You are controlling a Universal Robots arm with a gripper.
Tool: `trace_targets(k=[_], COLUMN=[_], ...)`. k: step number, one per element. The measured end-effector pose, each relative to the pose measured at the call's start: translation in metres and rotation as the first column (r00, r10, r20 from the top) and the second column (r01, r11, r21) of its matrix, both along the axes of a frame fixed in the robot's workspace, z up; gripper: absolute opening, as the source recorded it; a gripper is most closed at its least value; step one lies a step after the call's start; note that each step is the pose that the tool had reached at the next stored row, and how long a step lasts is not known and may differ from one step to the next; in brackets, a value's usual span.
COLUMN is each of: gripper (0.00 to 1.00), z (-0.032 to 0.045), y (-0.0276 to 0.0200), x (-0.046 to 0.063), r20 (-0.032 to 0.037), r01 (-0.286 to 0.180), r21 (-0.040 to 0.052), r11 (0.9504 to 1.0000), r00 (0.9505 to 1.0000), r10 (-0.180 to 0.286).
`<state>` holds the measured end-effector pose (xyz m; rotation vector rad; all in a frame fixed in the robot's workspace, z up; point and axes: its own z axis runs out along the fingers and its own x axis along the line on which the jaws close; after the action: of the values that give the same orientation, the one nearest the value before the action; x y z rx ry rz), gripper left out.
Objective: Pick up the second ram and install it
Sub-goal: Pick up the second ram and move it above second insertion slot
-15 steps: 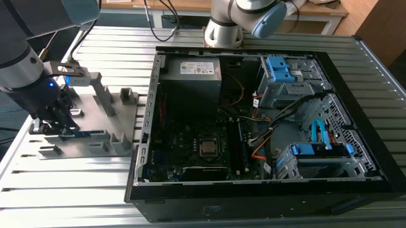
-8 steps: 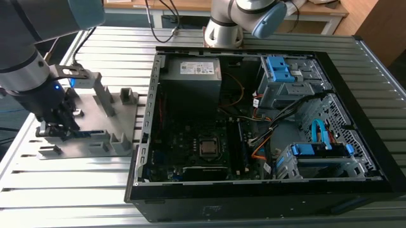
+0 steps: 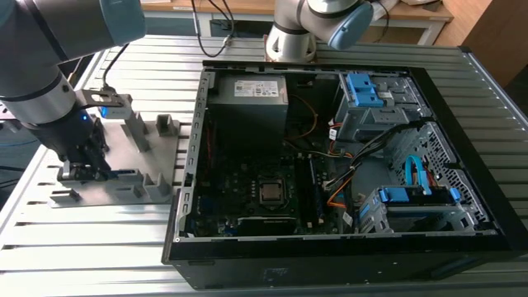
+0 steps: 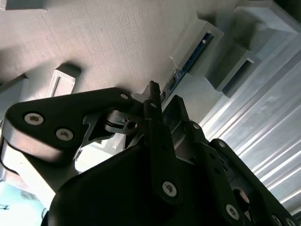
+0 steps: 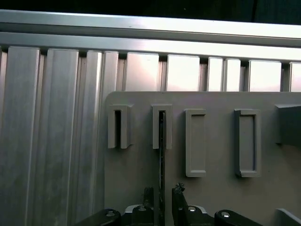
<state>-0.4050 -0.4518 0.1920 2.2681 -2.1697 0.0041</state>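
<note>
The second ram [image 5: 161,155] stands on edge in the grey fixture [image 5: 216,193], one end held in a slotted post. In the first wrist view it appears as a thin dark line running down between my fingertips. Its blue-and-green edge [image 4: 188,63] also shows in the second wrist view, and as a blue strip [image 3: 123,172] in the exterior view. My gripper [image 5: 162,192] is down on the fixture [image 3: 123,148] at the exterior view's left. It straddles the ram, one finger [image 5: 148,194] on each side with a small gap left, so it looks open.
An open computer case [image 3: 195,154] lies on the slatted metal table [image 3: 83,247] to the exterior view's right of the fixture, with its motherboard [image 3: 256,185] and memory slots [image 3: 317,185] exposed. A second arm's base [image 3: 289,40] stands behind the case. Several upright posts [image 3: 137,133] rise from the fixture.
</note>
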Motion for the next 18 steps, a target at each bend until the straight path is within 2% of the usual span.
trace_targets(k=[6,7,8,9,10,18], gripper=[0.3,0.28,0.22,0.22,0.16,0.14], z=[-0.0001,-0.0001,-0.0001,-0.0001,-0.0001,-0.0001], y=[0.0,0.0,0.0,0.0,0.0,0.0], x=[0.0,0.0,0.0001,0.0,0.0,0.0], r20=[0.0002,0.0002,0.0003,0.0002,0.0002,0.0003], r01=[0.0,0.0,0.0,0.0,0.0,0.0], r21=[0.0039,0.0046,0.0052,0.0059,0.0064,0.0116], r11=[1.0,1.0,1.0,1.0,1.0,0.9999], r00=[1.0,1.0,1.0,1.0,1.0,1.0], r10=[0.0,0.0,0.0,0.0,0.0,0.0])
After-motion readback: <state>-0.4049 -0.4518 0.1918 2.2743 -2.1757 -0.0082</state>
